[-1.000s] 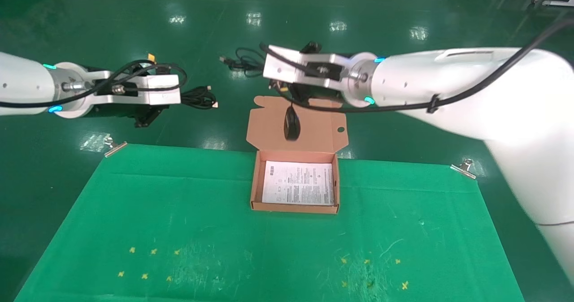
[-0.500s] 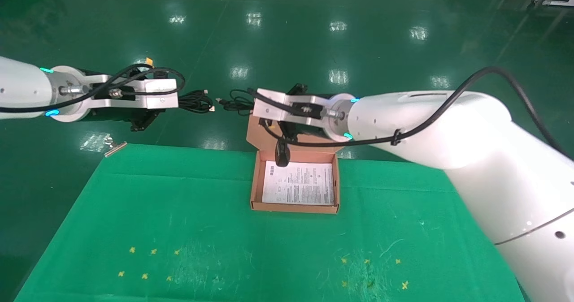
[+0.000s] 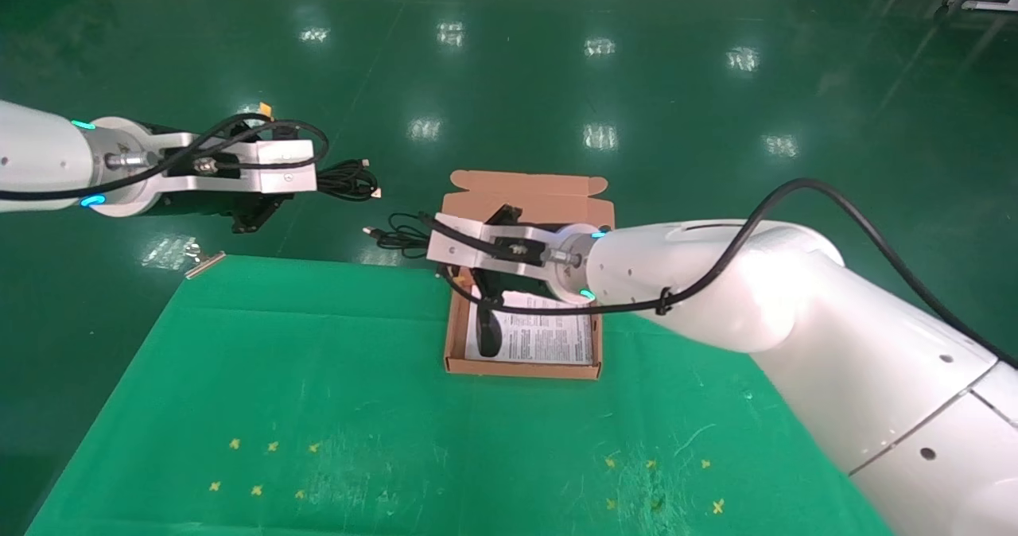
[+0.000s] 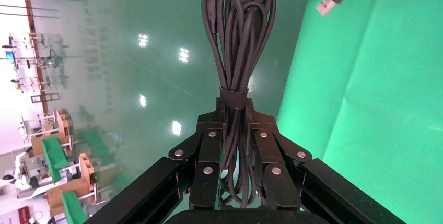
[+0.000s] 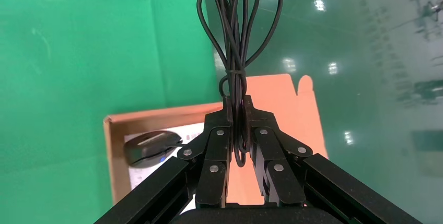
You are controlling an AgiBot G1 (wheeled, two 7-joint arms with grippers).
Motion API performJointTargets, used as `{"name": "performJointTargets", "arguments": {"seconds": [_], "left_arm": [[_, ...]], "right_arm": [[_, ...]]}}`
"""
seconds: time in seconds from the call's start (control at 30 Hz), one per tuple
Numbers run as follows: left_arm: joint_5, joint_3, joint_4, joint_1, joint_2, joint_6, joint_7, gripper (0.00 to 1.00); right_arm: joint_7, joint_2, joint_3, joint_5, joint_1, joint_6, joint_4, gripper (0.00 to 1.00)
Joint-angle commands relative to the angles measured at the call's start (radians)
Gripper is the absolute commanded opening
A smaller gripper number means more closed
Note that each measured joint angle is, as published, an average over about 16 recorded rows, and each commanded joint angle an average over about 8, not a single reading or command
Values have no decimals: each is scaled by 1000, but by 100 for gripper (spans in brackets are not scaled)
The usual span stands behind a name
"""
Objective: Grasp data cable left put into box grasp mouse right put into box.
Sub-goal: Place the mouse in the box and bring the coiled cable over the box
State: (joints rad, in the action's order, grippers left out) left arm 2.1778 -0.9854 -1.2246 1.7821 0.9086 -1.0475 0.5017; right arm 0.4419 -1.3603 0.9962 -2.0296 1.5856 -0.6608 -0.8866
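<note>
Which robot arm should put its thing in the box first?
The right. Its gripper is over the box, holding the cord with the mouse dangling inside. The left gripper holds the data cable off the table's side.

Bright overhead lamps glare off the glossy floor — frames sharp.

I am seeing matt brown cardboard in the box, a white printed paper sheet lying inside, and smooth black rubbery sheathing on the data cable (faintly shining); the table cloth is looking matt, the floor glossy.
</note>
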Motion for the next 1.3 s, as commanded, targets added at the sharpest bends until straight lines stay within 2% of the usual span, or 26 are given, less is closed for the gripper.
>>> {"name": "performJointTargets", "arguments": {"seconds": [0.03, 0.7, 0.73, 0.77, 0.97, 1.0, 1.03, 1.3], "left_arm": [[0, 0, 0, 0, 0, 0, 0, 0], [0, 0, 0, 0, 0, 0, 0, 0], [0, 0, 0, 0, 0, 0, 0, 0], [0, 0, 0, 0, 0, 0, 0, 0], [0, 0, 0, 0, 0, -1, 0, 0], [0, 0, 0, 0, 0, -1, 0, 0], [0, 0, 0, 0, 0, -1, 0, 0], [-16, 0, 3, -16, 12, 12, -4, 0]], "right_arm": [[7, -1, 18, 13, -2, 11, -2, 0], [168, 1, 173, 106, 3, 74, 178, 0], [172, 1, 180, 108, 4, 73, 182, 2], [176, 1, 187, 111, 6, 71, 187, 11], [187, 2, 216, 122, 13, 63, 200, 86], [187, 3, 218, 124, 13, 63, 200, 96], [188, 5, 220, 126, 13, 63, 200, 100], [196, 31, 228, 133, 15, 60, 166, 100]]}}
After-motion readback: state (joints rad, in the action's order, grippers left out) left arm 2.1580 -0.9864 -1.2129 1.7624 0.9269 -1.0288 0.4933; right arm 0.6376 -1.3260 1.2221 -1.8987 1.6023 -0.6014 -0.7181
